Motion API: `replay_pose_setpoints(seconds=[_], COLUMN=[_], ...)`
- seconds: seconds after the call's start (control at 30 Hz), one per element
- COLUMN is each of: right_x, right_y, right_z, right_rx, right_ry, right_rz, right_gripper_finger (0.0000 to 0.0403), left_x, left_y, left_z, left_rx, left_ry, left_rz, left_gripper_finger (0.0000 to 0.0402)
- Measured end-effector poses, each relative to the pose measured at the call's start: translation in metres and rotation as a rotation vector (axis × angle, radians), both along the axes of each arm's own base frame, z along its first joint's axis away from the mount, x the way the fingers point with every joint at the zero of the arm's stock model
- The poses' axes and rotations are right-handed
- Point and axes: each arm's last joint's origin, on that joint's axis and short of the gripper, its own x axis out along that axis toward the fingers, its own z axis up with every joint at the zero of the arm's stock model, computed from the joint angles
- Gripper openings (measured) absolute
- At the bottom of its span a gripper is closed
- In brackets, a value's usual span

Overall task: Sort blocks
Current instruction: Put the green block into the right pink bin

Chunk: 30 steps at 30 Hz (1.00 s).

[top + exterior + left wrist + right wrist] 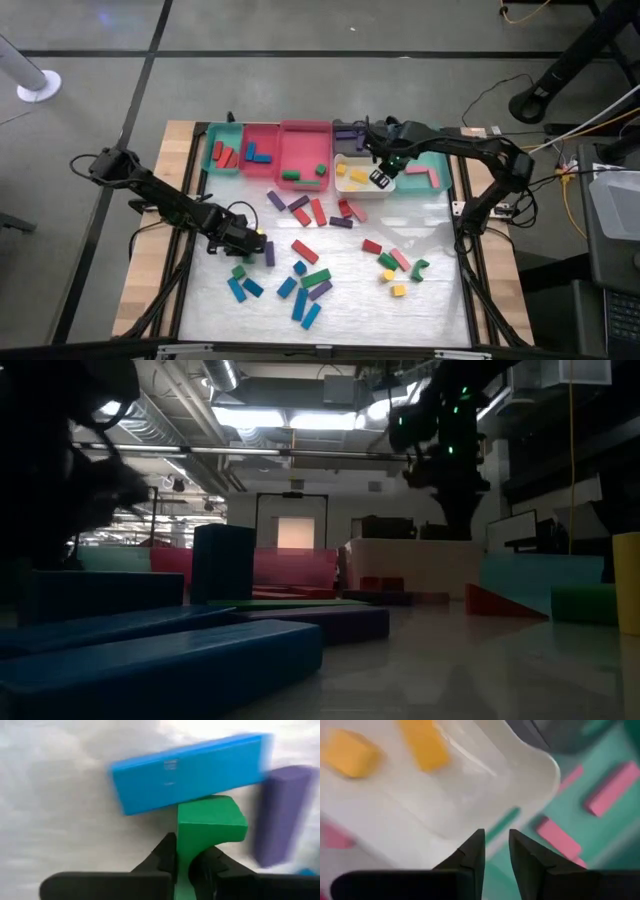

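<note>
A: Where is the left gripper (243, 243)?

B: Low over the table (430, 315), just beside the purple block (269, 253). Its fingers (167, 857) are clamped narrow on a green block (210, 827), which stands between them with its long axis running out past the fingertips.

A: What lies near that green block?

B: In the left wrist view a blue bar (192, 772) lies crosswise just beyond its end, touching or nearly so. The purple block lies to one side of it, its long axis roughly in line with the green one's.

A: And the right gripper (380, 177)?

B: Over the white tray (352, 187), at the edge next to the teal tray (440, 165). Its fingers (472, 855) stand narrowly apart with nothing between them.

A: What is in those trays?

B: Three yellow blocks (425, 745) in the white tray; pink bars (612, 787) in the teal tray, lying at differing angles. More blocks (310, 280) are scattered on the table beside the purple block, pointing every which way.
</note>
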Motion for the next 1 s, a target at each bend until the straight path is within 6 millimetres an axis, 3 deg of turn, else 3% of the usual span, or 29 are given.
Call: replay_pose_setpoints(seconds=[0.27, 0.37, 0.47, 0.6, 0.73, 1.0], right_x=[0.021, 0.033, 0.045, 0.06, 0.071, 0.083], right_y=[0.048, 0.068, 0.089, 0.115, 0.138, 0.166], right_z=[0.028, 0.032, 0.037, 0.043, 0.049, 0.049], right_rx=[-0.052, -0.046, -0.049, -0.063, -0.068, -0.053], right_ry=[-0.259, -0.351, -0.456, -0.597, -0.722, -0.836], right_rz=[0.176, 0.253, 0.328, 0.412, 0.478, 0.511], right_gripper_finger=[0.0089, 0.0089, 0.0089, 0.0089, 0.0089, 0.0089], left_x=[-0.003, -0.005, -0.007, -0.003, 0.005, 0.024], left_y=[0.011, 0.026, 0.046, 0.076, 0.107, 0.151], left_z=[0.048, 0.066, 0.079, 0.09, 0.094, 0.09], left_rx=[-0.024, 0.092, 0.315, 0.636, 0.893, 1.189], left_ry=[-0.352, -0.504, -0.615, -0.65, -0.598, -0.481], left_rz=[0.002, 0.084, 0.183, 0.249, 0.189, -0.011], left_gripper_finger=[0.0016, 0.0017, 0.0013, 0.0016, 0.0025, 0.0028])
